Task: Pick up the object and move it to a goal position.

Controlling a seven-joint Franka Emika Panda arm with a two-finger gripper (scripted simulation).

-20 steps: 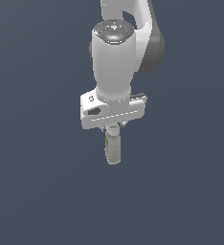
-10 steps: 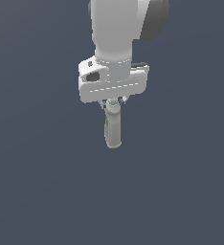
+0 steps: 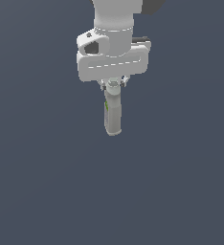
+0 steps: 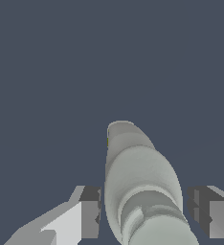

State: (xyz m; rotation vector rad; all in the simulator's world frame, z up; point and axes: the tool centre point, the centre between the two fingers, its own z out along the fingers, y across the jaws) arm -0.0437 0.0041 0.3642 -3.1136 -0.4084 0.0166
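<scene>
A: Flat dark grey-blue background in both views, no edges or other items visible.

B: Fingers?

A: In the wrist view the two fingers (image 4: 87,210) sit on either side of the bottle (image 4: 140,186), closed in towards its cap end. One pad looks to be touching the bottle's side. On the other there's a thin strip of background between pad and bottle, so I can't confirm contact on that side from this angle. In the exterior view the fingertips are mostly hidden under the hand; the gripper (image 3: 113,85) meets the bottle (image 3: 112,112) right at its top.

B: So held or not?

A: Looks gripped at the cap end. The bottle hangs straight down below the hand, clear of everything, with nothing under it.

B: Orientation?

A: Roughly upright, cap up at the fingers, rounded base at the bottom. Green stripe runs down the side that faces the exterior view's left.

B: Arm?

A: White hand block (image 3: 113,58) directly above the bottle, wrist cylinder rising out of the top of the exterior view. Hand sits in the upper middle of that view.
</scene>
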